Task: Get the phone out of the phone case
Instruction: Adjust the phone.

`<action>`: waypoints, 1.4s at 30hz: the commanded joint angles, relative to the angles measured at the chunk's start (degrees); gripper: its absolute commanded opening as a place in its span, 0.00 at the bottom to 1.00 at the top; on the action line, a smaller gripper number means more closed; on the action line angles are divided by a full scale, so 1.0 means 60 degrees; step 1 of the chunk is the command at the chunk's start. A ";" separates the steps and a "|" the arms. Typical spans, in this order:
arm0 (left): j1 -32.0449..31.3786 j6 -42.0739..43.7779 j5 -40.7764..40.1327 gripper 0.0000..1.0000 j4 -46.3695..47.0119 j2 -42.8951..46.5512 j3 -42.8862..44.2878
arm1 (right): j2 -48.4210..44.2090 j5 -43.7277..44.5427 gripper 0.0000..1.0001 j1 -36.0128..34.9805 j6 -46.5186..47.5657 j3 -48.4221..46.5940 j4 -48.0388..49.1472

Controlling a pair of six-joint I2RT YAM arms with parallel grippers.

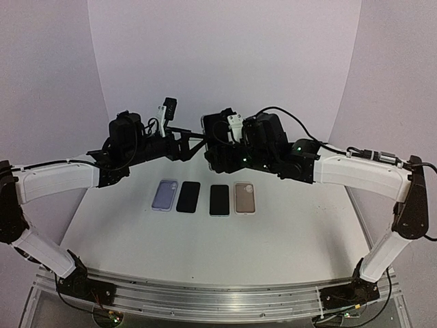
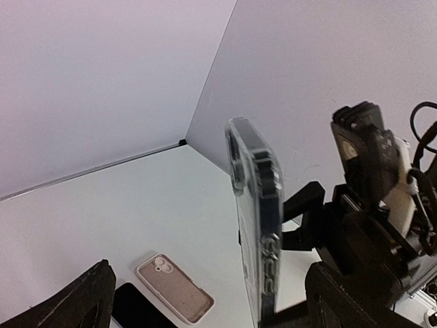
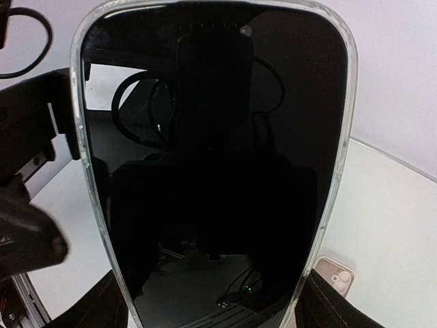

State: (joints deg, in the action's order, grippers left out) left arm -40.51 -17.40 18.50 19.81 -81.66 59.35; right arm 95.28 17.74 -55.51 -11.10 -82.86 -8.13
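Observation:
A black phone [image 3: 212,171] in a clear phone case [image 3: 80,137] is held upright in the air above the table's far side. My right gripper [image 3: 215,316] is shut on its lower sides, and the screen fills the right wrist view. The left wrist view shows the cased phone [image 2: 258,225] edge-on. It stands between the wide-open jaws of my left gripper [image 2: 212,311], and neither finger touches it. From above, the left gripper [image 1: 193,140] and the right gripper [image 1: 217,145] meet at the phone [image 1: 207,128].
On the table [image 1: 123,232] lie, in a row, a lilac case [image 1: 164,195], two bare black phones [image 1: 188,197] [image 1: 219,199] and a tan case [image 1: 244,197]. The tan case [image 2: 174,288] lies below the held phone. White walls stand close behind.

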 commanded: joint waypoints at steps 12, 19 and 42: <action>-0.0001 0.0017 0.0034 0.16 0.0004 0.0006 0.0635 | 0.0169 -0.0520 0.29 -0.0756 0.1194 -0.1030 0.1068; 0.0291 0.0199 0.0975 0.00 -0.0376 0.0301 0.0802 | -0.0458 -0.1805 0.87 -0.0430 0.1742 -0.0394 0.0872; 0.1140 -0.1566 0.6492 0.00 0.2032 0.0433 0.0978 | -0.0024 -1.0554 0.41 0.1869 -0.0733 0.0560 0.2049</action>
State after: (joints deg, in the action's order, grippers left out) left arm -33.43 -23.79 54.13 23.36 -81.60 61.82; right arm 94.20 -42.76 -44.18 -12.04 -78.35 -2.12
